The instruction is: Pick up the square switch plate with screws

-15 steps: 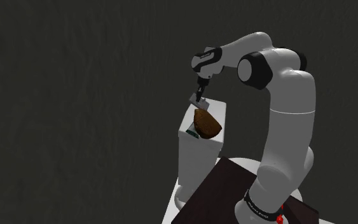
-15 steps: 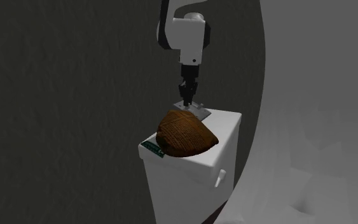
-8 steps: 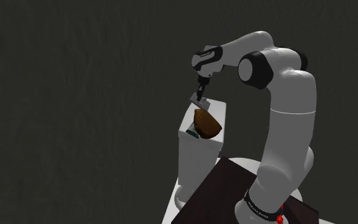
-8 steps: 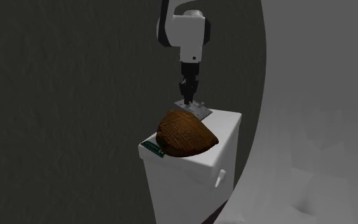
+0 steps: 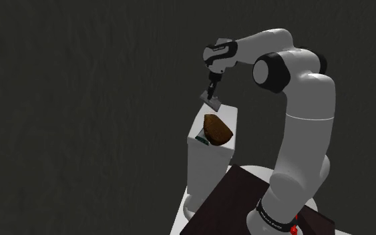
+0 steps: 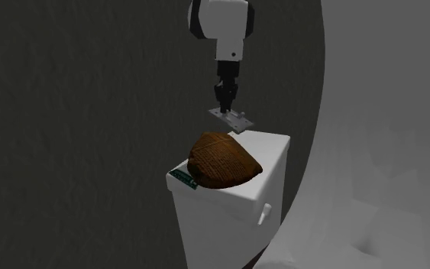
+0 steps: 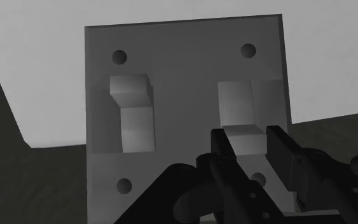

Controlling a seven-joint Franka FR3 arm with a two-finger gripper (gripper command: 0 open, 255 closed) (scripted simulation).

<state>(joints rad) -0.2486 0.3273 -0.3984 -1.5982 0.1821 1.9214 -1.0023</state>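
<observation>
So the grey square switch plate (image 6: 231,118) was up in the air, clear of the white tank (image 6: 273,153), hanging over the lid's far corner as the second exterior view showed it. The black gripper (image 6: 226,107) had its fingers (image 7: 284,149) pinched on one of the plate's two rocker switches, with four screw holes visible in the corners. A brown ridged lump (image 6: 221,162) sat on the lid, and a small green thing (image 6: 181,177) lay at the lid's near corner beside it.

We take this for a bathroom: a white toilet tank (image 6: 236,222) with a small flush lever (image 6: 264,215) stands against a dark, rough wall (image 6: 68,115), beside a curved pale grey surface (image 6: 373,153).
</observation>
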